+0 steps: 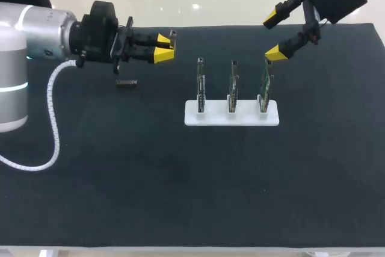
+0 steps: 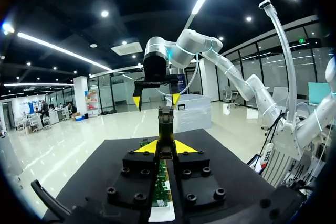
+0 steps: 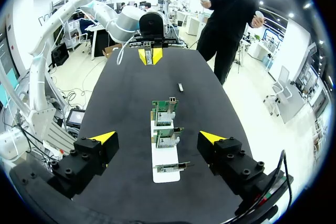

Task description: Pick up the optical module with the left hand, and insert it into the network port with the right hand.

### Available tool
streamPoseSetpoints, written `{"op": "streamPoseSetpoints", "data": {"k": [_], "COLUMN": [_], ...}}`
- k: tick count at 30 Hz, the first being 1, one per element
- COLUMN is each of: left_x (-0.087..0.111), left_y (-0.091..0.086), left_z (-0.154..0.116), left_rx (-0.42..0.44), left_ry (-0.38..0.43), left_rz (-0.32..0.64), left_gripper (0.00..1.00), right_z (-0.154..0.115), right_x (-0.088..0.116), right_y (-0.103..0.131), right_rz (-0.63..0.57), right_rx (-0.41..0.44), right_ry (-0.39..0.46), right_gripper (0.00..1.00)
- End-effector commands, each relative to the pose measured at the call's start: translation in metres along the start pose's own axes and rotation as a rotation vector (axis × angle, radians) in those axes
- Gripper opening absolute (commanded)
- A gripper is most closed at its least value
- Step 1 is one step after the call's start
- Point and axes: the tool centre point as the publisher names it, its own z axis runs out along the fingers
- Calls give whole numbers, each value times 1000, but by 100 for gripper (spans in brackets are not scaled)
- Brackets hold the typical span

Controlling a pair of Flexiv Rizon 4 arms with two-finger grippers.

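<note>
Right of the desk's (image 1: 120, 179) centre: white holder (image 1: 231, 118) carrying three green network cards (image 1: 233, 85), upright, in a row, one per slot. Toward the far-left part of the desk: small dark part (image 1: 127, 82), lying flat, well apart from the holder, below the left arm. Seen from either wrist, holder and cards lined up between the two grippers.

Optical module (image 2: 166, 127): slim, dark body with a grey metal end, in the air above the far part of the desk, just left of centre, sticking out past the yellow tips toward the cards.

Left gripper (image 1: 163, 47): clamped on the optical module from both sides; arm entering from the desk's left edge, stretched roughly level, fingers pointing right.

Right gripper (image 1: 274, 37): fingers spread wide, holding nothing; raised over the far-right part of the desk, arm entering from the far-right corner, lower tip close above the rightmost card.
</note>
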Motion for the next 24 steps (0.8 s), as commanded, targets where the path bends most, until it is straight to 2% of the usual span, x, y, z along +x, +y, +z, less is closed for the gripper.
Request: {"op": "streamPoseSetpoints", "data": {"k": [1,12,14,16,22,24], "left_x": [0,0,0,0,0,0], "left_y": [1,1,1,1,1,1], "left_z": [0,0,0,0,0,0], "left_rx": [1,1,1,1,1,1], "left_ry": [1,1,1,1,1,1], "left_rz": [0,0,0,0,0,0], "left_gripper": [0,0,0,0,0,0], "right_z": [0,0,-2,-2,7,10], "right_x": [0,0,0,-5,-29,-37], "right_y": [0,0,-4,-7,-7,-9], "right_rz": [-1,-1,-31,-39,-17,2], "right_rx": [0,0,-24,-50,-46,-73], "right_ry": [-2,-2,-3,-3,-7,-4], "right_gripper": [100,100,100,100,100,100]}}
